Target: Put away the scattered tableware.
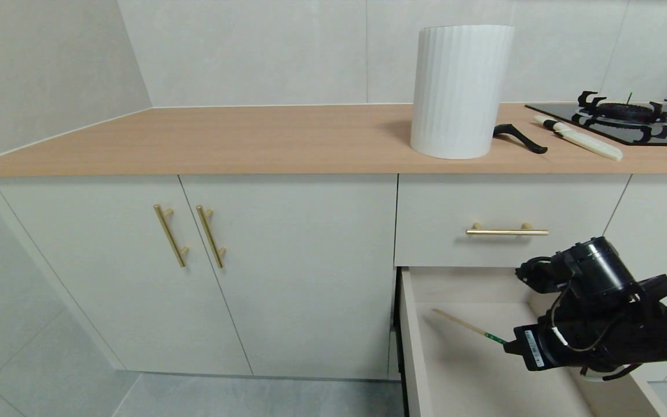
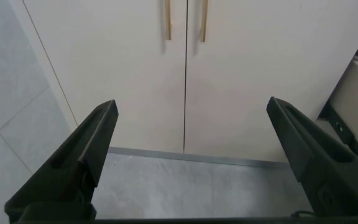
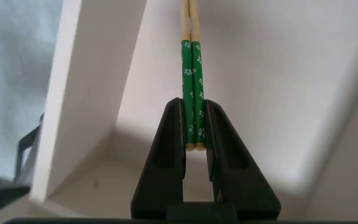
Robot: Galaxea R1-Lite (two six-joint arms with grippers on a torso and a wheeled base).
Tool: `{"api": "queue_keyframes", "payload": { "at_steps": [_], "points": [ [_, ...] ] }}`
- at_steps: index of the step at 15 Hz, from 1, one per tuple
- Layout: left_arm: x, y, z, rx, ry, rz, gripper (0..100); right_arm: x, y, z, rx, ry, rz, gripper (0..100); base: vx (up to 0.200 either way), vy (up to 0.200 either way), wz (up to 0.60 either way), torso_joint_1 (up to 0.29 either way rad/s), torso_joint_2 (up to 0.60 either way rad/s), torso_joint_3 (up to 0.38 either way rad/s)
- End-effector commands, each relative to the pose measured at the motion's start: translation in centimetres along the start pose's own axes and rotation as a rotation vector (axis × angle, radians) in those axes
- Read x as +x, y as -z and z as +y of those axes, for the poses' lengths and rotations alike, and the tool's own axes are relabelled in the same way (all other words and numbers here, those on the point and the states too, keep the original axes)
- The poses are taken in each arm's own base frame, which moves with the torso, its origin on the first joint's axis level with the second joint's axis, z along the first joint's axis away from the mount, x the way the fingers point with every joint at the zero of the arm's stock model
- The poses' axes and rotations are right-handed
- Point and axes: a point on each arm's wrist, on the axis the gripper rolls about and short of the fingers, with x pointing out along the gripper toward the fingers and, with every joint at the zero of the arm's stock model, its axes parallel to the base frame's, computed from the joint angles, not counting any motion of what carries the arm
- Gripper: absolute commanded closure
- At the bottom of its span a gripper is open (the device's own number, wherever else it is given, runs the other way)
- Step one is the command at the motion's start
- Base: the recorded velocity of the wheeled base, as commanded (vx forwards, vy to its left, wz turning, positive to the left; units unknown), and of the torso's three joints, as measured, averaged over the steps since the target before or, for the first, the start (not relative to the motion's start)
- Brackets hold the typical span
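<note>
Left pincer (image 2: 192, 111) released, jaws wide apart, facing the closed cabinet doors (image 2: 260, 74). Right pincer (image 3: 194, 112) clenched on a pair of green-ended chopsticks (image 3: 192, 68), held over the open drawer (image 1: 411, 336) below the desk (image 1: 252, 139).

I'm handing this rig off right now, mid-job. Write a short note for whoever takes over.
Right gripper: shut on the chopsticks, held over the open drawer.
Left gripper: open, empty, low before the cupboard doors.
Countertop: knife and black-handled utensil lie beside the white ribbed container.
Done: drawer open, chopsticks brought to it.
Left: release the chopsticks, probably stow the knife and utensil too, then shut the drawer.
</note>
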Motion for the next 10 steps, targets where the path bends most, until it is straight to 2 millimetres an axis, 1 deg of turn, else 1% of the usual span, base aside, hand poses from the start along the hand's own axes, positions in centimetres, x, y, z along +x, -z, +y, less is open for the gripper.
{"api": "queue_keyframes", "payload": {
  "at_steps": [1,2,4,5,6,7,10],
  "points": [
    [0.0,0.0,0.0,0.000,0.001,0.000,0,4.1,1.1,0.8,0.064,0.034,0.080,100,0.000,0.000,0.00,0.000,0.00,0.000],
    [0.0,0.0,0.0,0.000,0.000,0.000,0,5.6,1.1,1.2,0.113,0.050,0.089,100,0.000,0.000,0.00,0.000,0.00,0.000],
    [0.0,0.0,0.0,0.000,0.000,0.000,0,7.6,1.4,1.4,0.123,0.083,0.094,100,0.000,0.000,0.00,0.000,0.00,0.000],
    [0.0,0.0,0.0,0.000,-0.002,-0.001,0,7.9,1.5,1.5,0.123,0.081,0.094,100,0.000,0.000,0.00,0.000,0.00,0.000],
    [0.0,0.0,0.0,0.000,0.000,0.000,0,9.0,1.8,1.6,0.131,0.084,0.102,100,0.000,0.000,0.00,0.000,0.00,0.000],
    [0.0,0.0,0.0,0.000,0.000,0.000,0,9.7,2.1,1.5,0.130,0.087,0.105,100,0.000,0.000,0.00,0.000,0.00,0.000],
    [0.0,0.0,0.0,0.000,-0.002,0.000,0,11.2,2.8,1.3,0.122,0.100,0.139,100,0.000,0.000,0.00,0.000,0.00,0.000]
  ]
}}
